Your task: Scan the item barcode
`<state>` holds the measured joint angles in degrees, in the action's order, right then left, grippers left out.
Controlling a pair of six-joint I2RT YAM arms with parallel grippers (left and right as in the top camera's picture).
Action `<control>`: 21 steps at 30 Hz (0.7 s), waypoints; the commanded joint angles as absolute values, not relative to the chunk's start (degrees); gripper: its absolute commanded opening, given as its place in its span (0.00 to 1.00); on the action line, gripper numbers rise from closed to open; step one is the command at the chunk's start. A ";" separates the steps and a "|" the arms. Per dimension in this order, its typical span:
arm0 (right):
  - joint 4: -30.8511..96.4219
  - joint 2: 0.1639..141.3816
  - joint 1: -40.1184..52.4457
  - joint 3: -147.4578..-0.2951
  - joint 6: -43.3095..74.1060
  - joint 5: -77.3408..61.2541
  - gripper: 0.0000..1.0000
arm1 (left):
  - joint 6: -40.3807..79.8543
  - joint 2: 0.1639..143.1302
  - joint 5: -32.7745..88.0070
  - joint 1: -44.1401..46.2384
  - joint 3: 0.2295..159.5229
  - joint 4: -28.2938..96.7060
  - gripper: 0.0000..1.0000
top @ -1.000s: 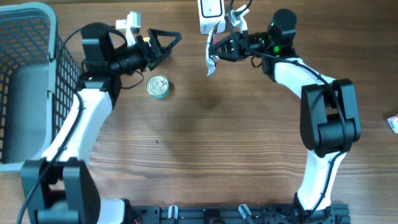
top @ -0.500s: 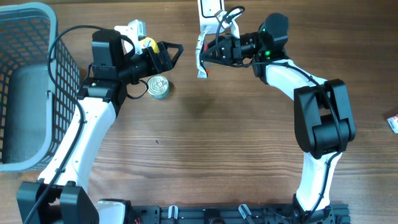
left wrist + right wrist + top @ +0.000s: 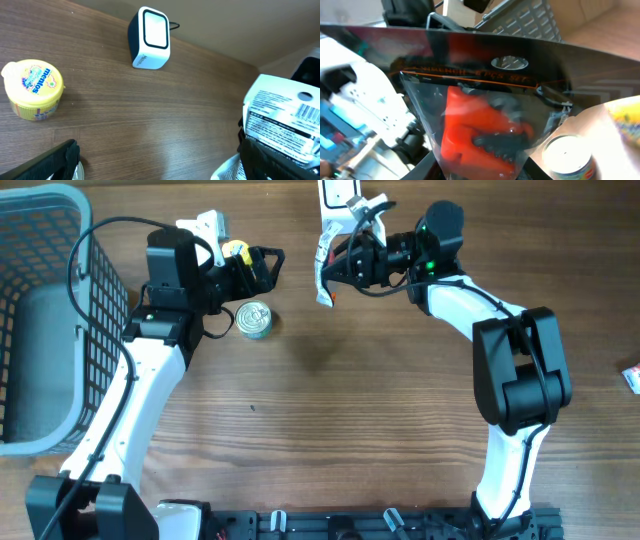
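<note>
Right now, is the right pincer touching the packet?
Touching. The left wrist view shows the right pincer clamped on the packet, black fingers pressed against its edge.

Bright even light; reflections glare across packet (image 3: 480,100).

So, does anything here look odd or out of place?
Nothing spilled or broken. One small item lies alone at the far right of the overhead view, away from the can, tub and basket.
</note>
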<state>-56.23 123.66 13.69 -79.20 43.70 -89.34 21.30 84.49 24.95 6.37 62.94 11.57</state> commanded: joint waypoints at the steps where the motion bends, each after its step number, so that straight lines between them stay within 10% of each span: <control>1: -56.34 124.31 13.54 -79.05 29.45 -91.90 0.08 | 18.68 83.02 23.90 6.26 62.89 11.42 1.00; 5: -56.51 124.31 13.43 -79.05 23.55 -91.48 0.26 | 18.15 83.02 23.46 6.26 62.89 11.42 1.00; 21: -56.93 124.31 13.45 -79.07 4.23 -85.86 0.12 | 15.84 82.91 23.24 6.26 62.89 11.44 1.00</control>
